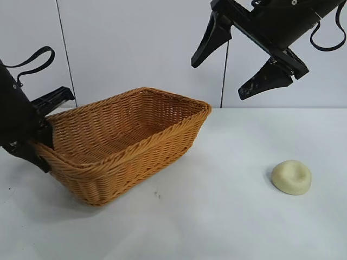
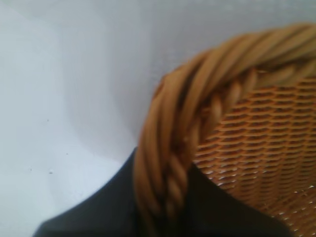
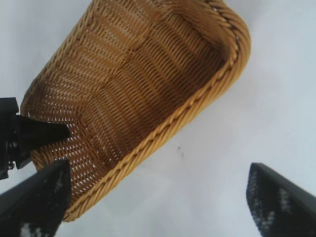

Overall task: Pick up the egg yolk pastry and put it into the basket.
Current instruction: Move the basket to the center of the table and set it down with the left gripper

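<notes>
The egg yolk pastry, a pale cream-yellow dome with a dent on top, lies on the white table at the right front. The orange-brown wicker basket stands at the left, slantwise, with its left end nearer the front. My left gripper is shut on the basket's braided rim at its left end. My right gripper is open and empty, high in the air above the table between basket and pastry. The right wrist view shows the basket below, and not the pastry.
The white tabletop stretches between the basket and the pastry. A pale wall stands close behind the table. A small dark speck lies on the table in front of the basket.
</notes>
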Available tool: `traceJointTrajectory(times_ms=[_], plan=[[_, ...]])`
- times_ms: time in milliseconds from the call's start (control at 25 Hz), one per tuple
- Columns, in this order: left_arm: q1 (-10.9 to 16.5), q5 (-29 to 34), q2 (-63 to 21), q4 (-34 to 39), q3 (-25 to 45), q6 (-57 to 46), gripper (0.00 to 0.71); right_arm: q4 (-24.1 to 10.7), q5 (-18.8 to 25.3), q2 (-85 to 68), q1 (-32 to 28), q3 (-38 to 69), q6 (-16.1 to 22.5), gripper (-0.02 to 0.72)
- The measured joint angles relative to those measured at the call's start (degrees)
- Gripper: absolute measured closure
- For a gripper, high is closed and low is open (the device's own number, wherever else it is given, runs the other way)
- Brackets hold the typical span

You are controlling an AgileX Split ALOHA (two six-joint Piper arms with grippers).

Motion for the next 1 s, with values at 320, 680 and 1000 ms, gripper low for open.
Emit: traceJointTrajectory(times_ms=[320,680,1000], plan=[[2.8,9.9,5.5,-0.6,-10.2,17.2,0.611,0.1,0.1,0.0,0.0,0.0,0.0,0.017],[2.8,21.2,12.9,-0.8,-24.1,31.9,0.611,0.1,0.1,0.0,0.0,0.0,0.0,0.017],[2.8,22.5,16.8,-3.2,-30.4,39.7,0.611,0.1,0.1,0.0,0.0,0.0,0.0,0.017]])
